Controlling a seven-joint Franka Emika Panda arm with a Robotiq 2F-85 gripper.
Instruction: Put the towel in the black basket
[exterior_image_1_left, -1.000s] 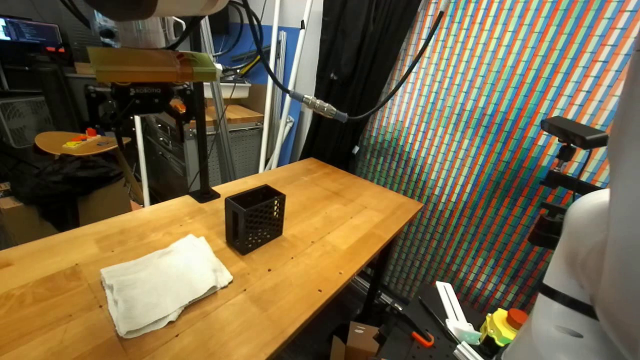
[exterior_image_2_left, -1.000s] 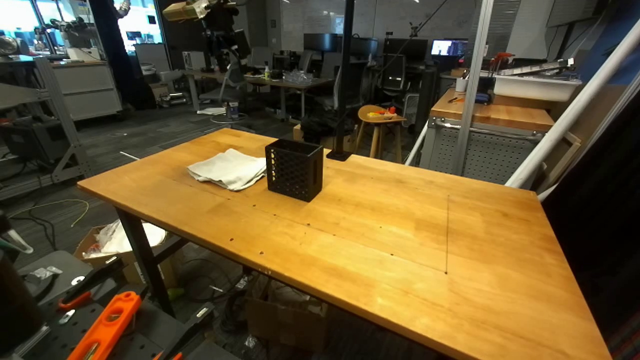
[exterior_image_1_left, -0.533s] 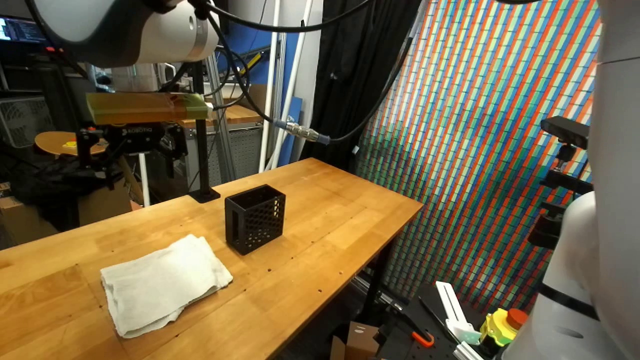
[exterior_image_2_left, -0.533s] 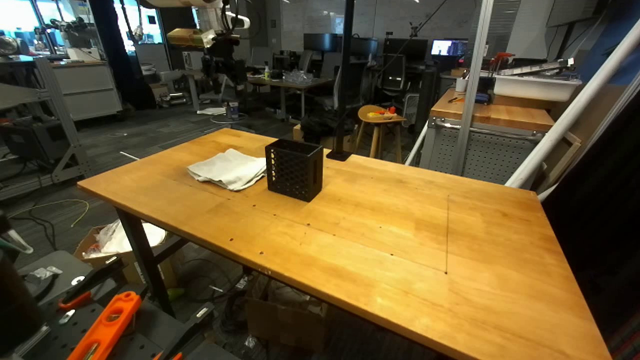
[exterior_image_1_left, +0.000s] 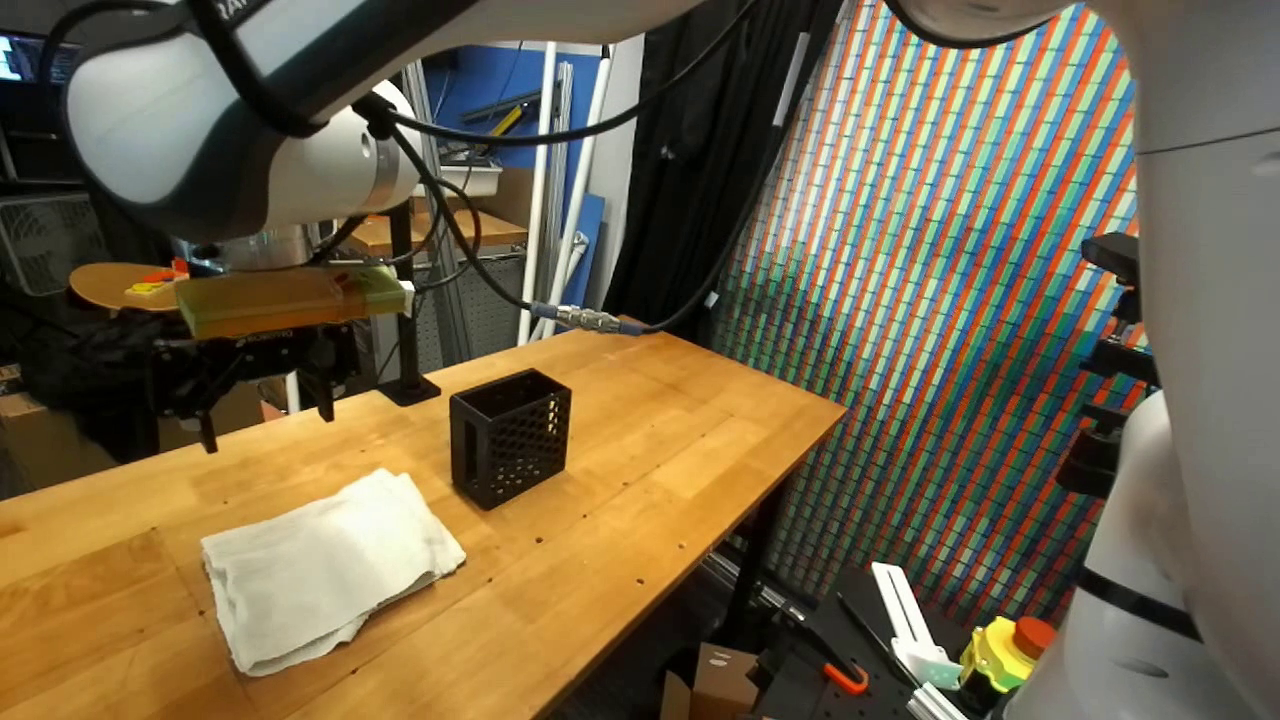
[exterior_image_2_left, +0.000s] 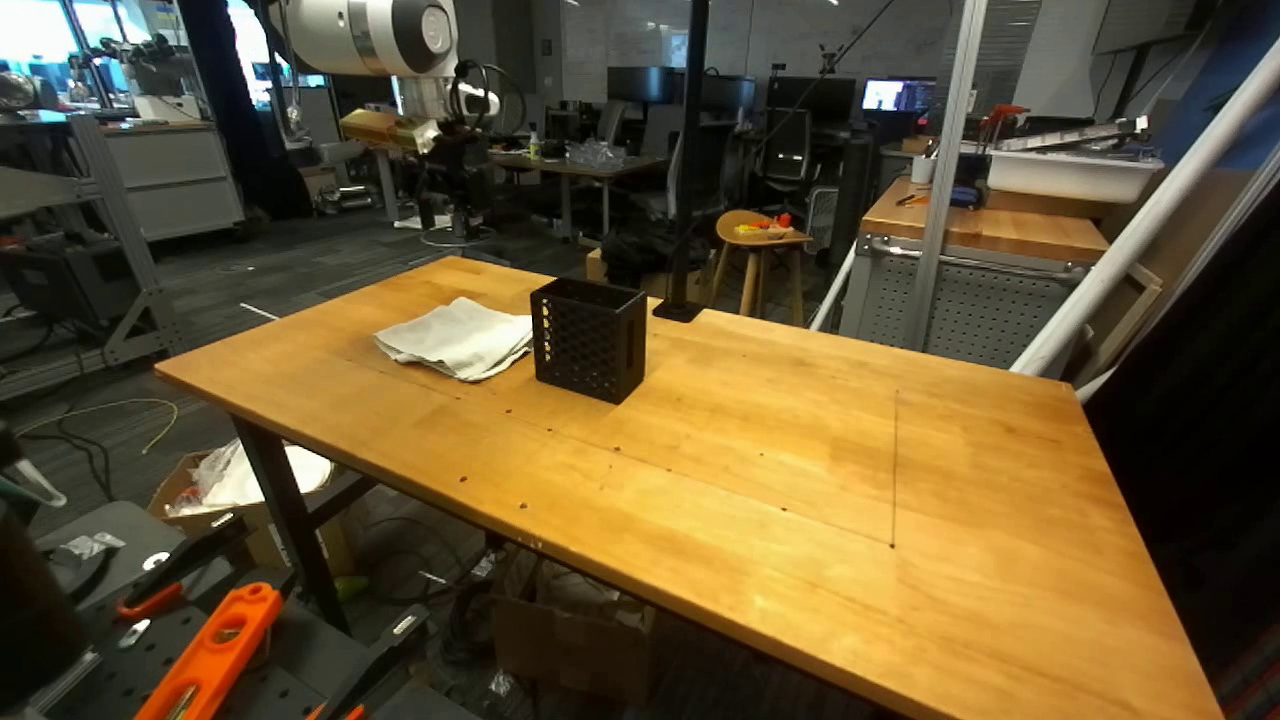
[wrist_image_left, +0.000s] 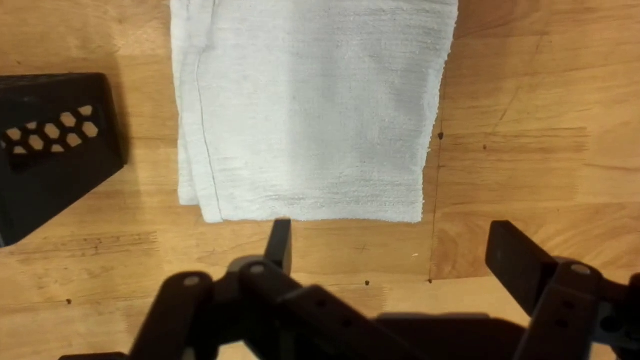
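The white towel (exterior_image_1_left: 330, 570) lies folded flat on the wooden table, slightly wrinkled. Close by stands the black basket (exterior_image_1_left: 510, 440), upright with perforated sides, and no towel shows in it. Both appear also in an exterior view, the towel (exterior_image_2_left: 460, 340) left of the basket (exterior_image_2_left: 588, 345). My gripper (exterior_image_1_left: 268, 430) hangs above the table on the towel's far side, apart from it, jaws wide and nothing between them. In the wrist view, the gripper (wrist_image_left: 391, 222) spans bare wood just below the towel (wrist_image_left: 310, 110), and part of the basket (wrist_image_left: 55, 175) shows at the left edge.
A black post (exterior_image_1_left: 405, 300) is fixed at the table's (exterior_image_1_left: 700, 430) far edge, near the basket. A cable (exterior_image_1_left: 590, 318) with a metal connector droops from the arm over the table's back. A wooden stool (exterior_image_2_left: 745, 230) stands on the floor beyond the table.
The arm has come down, bringing the gripper from high up to nearer the table, with its jaws still wide. Towel and basket have stayed where they were.
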